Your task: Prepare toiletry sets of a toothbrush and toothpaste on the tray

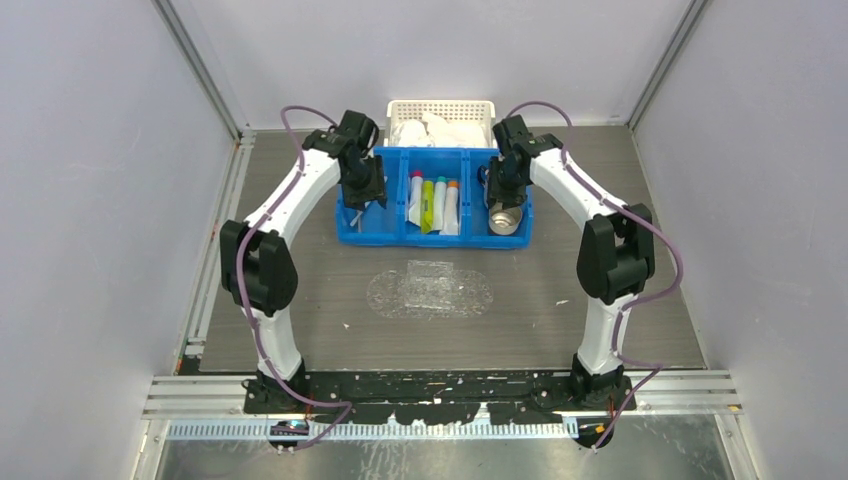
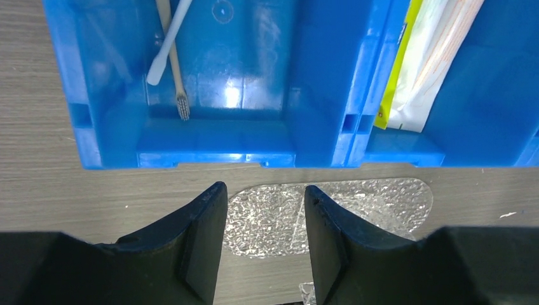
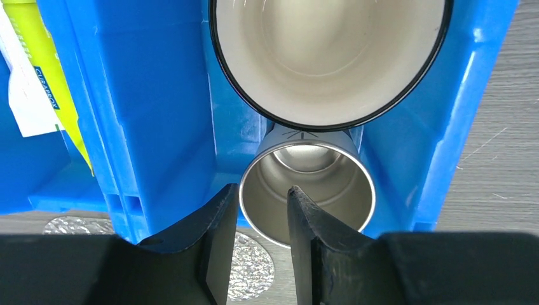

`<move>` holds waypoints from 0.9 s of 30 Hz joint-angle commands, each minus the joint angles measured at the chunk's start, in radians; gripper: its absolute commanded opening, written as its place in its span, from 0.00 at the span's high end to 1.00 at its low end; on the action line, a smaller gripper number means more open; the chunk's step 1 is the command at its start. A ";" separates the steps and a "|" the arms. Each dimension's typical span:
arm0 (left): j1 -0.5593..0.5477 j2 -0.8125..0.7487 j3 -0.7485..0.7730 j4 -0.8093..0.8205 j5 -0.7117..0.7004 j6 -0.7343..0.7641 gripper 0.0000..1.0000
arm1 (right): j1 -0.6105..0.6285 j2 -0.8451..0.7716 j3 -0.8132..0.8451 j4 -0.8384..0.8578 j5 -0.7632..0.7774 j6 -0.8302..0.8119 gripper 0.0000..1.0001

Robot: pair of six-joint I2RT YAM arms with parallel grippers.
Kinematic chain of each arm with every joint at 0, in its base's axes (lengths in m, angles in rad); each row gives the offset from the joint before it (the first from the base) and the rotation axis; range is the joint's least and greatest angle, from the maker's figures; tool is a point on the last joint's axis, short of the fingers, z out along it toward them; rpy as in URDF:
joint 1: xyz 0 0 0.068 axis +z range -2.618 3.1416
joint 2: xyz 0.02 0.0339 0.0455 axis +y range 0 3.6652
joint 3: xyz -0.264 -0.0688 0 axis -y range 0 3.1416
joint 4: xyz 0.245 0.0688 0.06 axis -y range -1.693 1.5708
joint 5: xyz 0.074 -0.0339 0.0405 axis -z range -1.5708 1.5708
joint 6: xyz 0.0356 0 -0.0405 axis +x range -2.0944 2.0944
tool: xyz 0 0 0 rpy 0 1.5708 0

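Clear, crinkled plastic marks the tray (image 1: 430, 292), which lies flat on the grey wood-grain table (image 1: 300, 300) at the centre of the top view, just in front of the blue bin (image 1: 430, 240) and not touching it. The bin has three compartments, and a white perforated basket (image 1: 440, 108) stands directly behind it. The left gripper (image 1: 365, 195) hangs over the bin's left compartment. In its wrist view the fingers (image 2: 203, 235) stand well apart with nothing between them, and the tray shows through the gap. A white toothbrush (image 2: 166, 47) lies slanted in that compartment at the upper left of the frame, crossing a tan-handled brush (image 2: 177, 82) whose bristles point towards the front wall. The toothpaste tubes (image 1: 432, 203) lie side by side in the middle compartment, one yellow-green among the white ones. The right gripper (image 1: 503, 190) hangs over the right compartment. Its fingers (image 3: 216, 241) are parted on either side of the near rim of a steel cup (image 3: 318, 184) standing upright, and the gap is wider than the rim, so the rim is not pinched. A larger cup (image 3: 330, 51) with a pale inside and a black rim lies behind it.
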 commanded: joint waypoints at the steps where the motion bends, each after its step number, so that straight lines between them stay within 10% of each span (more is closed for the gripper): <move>1: 0.004 -0.048 -0.028 0.055 0.042 0.010 0.51 | 0.005 0.013 -0.012 0.051 -0.026 0.006 0.61; 27: 0.007 -0.157 -0.183 0.108 0.051 -0.007 0.52 | 0.139 -0.174 -0.023 -0.074 0.259 -0.051 0.92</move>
